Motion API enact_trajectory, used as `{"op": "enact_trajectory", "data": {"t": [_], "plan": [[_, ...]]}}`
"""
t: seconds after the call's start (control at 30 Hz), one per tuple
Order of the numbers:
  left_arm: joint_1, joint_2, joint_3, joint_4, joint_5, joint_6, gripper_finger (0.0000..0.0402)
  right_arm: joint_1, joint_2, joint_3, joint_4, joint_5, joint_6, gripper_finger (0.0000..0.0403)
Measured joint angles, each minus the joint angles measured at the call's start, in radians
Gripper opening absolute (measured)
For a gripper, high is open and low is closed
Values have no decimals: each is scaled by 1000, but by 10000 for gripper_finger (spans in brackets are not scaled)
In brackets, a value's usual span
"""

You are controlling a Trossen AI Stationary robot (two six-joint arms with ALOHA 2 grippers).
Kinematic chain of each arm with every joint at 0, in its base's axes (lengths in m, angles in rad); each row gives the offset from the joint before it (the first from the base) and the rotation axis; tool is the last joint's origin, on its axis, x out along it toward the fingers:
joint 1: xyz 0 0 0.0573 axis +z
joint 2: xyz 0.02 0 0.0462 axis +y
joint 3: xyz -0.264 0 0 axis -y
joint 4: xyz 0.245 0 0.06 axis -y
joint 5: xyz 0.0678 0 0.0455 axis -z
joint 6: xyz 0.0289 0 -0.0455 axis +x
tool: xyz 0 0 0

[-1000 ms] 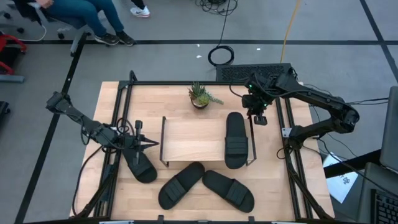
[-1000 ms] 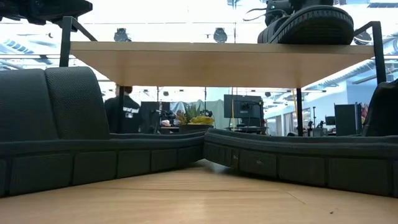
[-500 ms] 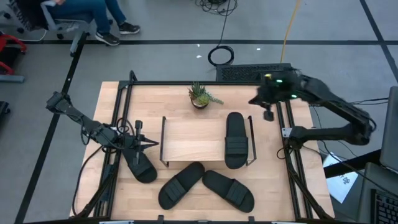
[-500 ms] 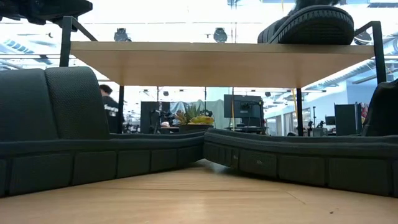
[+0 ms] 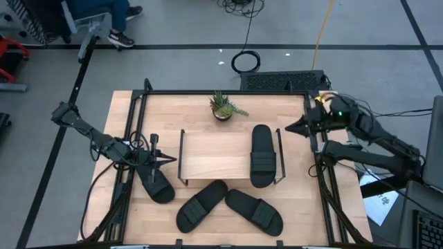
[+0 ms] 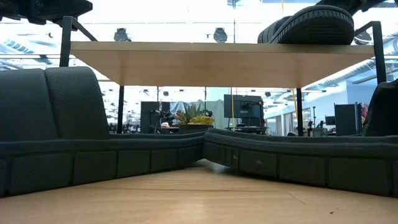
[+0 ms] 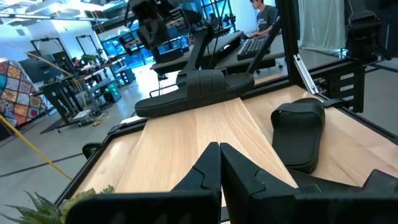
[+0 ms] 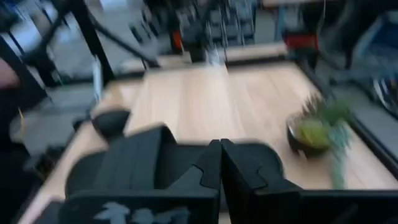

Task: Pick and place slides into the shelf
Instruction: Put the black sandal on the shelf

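The shelf (image 5: 218,158) stands mid-table, and its light board (image 6: 211,62) spans the low view. One black slide (image 5: 263,155) lies sole-down on the board's right end (image 7: 193,93). Two slides (image 5: 201,205) (image 5: 255,211) lie on the table in front of the shelf, close to the low camera (image 6: 62,124) (image 6: 298,155). A fourth slide (image 5: 156,183) lies left of the shelf. My left gripper (image 5: 165,160) (image 7: 219,163) hangs shut just above that slide's far end, pointing right. My right gripper (image 5: 291,128) (image 8: 219,163) is shut at the table's right rail, pointing left, holding nothing.
A small potted plant (image 5: 223,107) sits behind the shelf near the far edge. Black frame rails (image 5: 311,138) run along the table's sides. A black patterned mat and a cable coil (image 5: 246,62) lie beyond the far edge. A seated person's legs (image 5: 104,10) show far left.
My right arm has drawn back from above the shelf's far right corner toward the table's right edge, and its gripper has tipped from pointing down to lying level, pointing left. A person who stood behind the table in the low view has walked out of sight.
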Motion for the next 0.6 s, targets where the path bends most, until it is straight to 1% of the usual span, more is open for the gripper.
{"op": "enact_trajectory", "data": {"t": [0.1,0.23,0.3,0.43,0.6], "plan": [[0,0,0,0,0,-2,3,54,-66,-122,203,-2,66,0],[0,0,0,0,0,-6,3,137,-105,-235,375,20,129,0],[0,0,0,1,0,-4,3,184,-104,-272,395,67,138,0],[0,0,0,0,-1,10,3,292,-100,-302,395,162,125,0],[0,0,0,0,-1,10,3,421,-109,-324,396,278,17,0]]}}
